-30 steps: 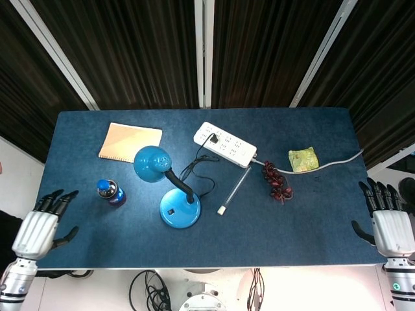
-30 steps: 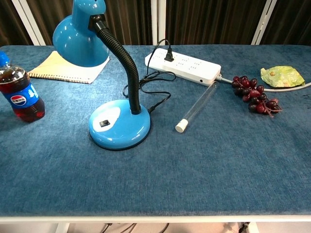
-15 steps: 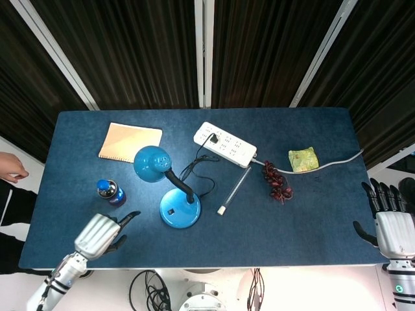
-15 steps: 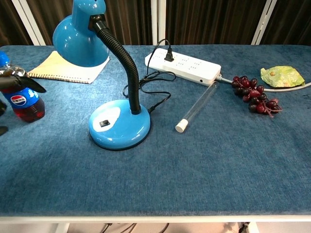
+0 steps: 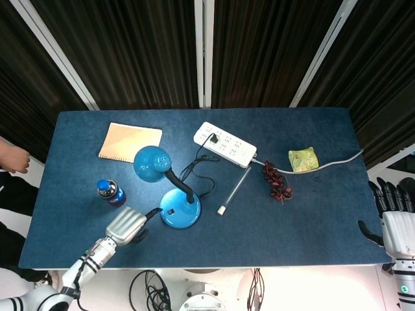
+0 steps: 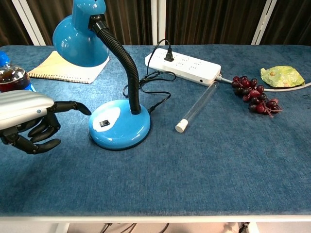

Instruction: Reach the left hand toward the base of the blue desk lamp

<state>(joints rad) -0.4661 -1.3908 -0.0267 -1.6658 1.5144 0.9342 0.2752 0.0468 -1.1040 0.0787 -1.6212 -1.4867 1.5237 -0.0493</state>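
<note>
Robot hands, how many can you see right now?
2. The left hand is over the table's near side, just left of the blue lamp base. The right hand is off the table's right edge.

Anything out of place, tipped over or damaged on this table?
Nothing is spilled or broken. The only loose oddity is a clear tube lying flat between the blue lamp's base and the grapes. The soda bottle stands upright, and the left hand holds nothing.
</note>
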